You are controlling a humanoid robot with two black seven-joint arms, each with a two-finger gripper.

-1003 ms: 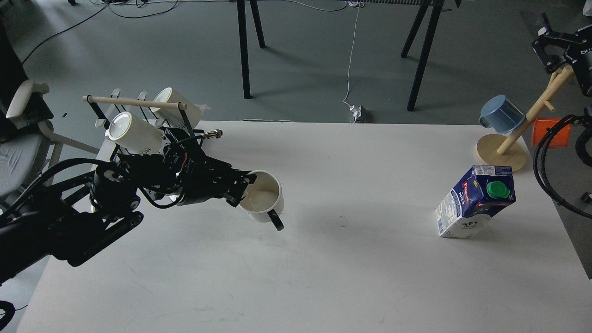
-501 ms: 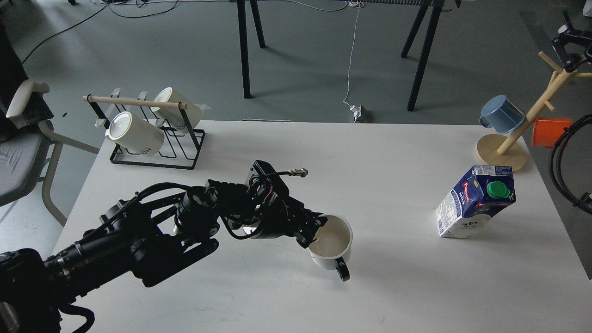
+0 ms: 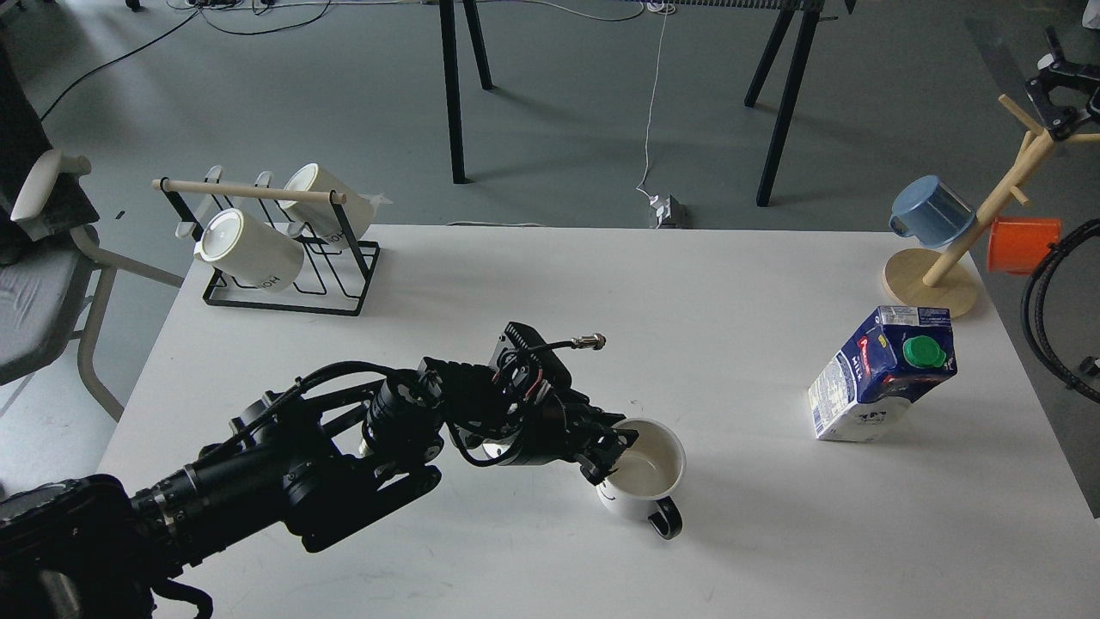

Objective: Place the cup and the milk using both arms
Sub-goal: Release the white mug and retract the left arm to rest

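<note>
The cup (image 3: 646, 480), a white mug with a black handle and a small smiley face, is upright near the middle front of the white table (image 3: 739, 284). My left gripper (image 3: 614, 449) is shut on the cup's left rim, one finger inside and one outside. I cannot tell whether the cup's base touches the table. The milk (image 3: 883, 375), a dark blue and white carton with a green cap, stands upright at the right, well apart from the cup. My right gripper (image 3: 1059, 90) is at the upper right edge, beside the top of the mug tree, small and dark.
A black wire rack (image 3: 284, 299) with two cream mugs (image 3: 249, 249) stands at the back left. A wooden mug tree (image 3: 933, 291) at the back right holds a blue mug (image 3: 931, 211) and an orange mug (image 3: 1023, 245). A grey chair (image 3: 39, 284) stands left of the table.
My left arm has carried the cup from near the rack to the right and toward the table's front, and lower. My right gripper moved only slightly right, still at the mug tree's top. The milk has not moved.
</note>
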